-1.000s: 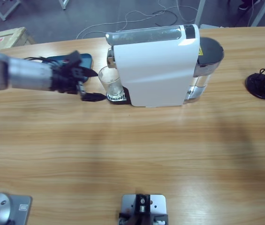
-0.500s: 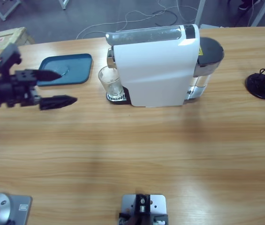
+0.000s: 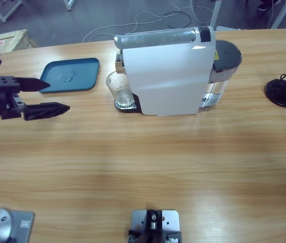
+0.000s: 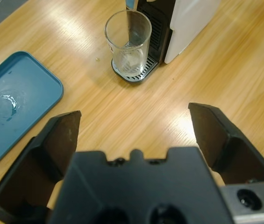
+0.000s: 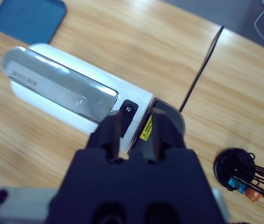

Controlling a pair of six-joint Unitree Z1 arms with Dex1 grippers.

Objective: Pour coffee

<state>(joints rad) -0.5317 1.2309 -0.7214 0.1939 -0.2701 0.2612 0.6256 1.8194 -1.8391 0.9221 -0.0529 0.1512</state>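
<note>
A clear glass tumbler (image 3: 118,87) stands on the drip tray of the white coffee machine (image 3: 168,71), under its spout. In the left wrist view the tumbler (image 4: 128,42) looks clear, and no coffee shows in it. My left gripper (image 3: 59,95) hangs open over the table, well to the left of the tumbler and apart from it, with nothing between its jaws (image 4: 134,126). My right gripper (image 5: 139,123) is outside the high view. It hovers partly open above the machine (image 5: 71,93), near the button on top.
A dark blue tray (image 3: 71,75) lies behind my left gripper, with a wet ring on it (image 4: 15,105). A black wire stand (image 3: 283,92) stands at the far right. The machine's dark water tank (image 3: 223,61) sits at its right end.
My left gripper has drawn back to the left, from beside the tumbler to the table's left edge, jaws open. The tumbler and machine have stayed put.
</note>
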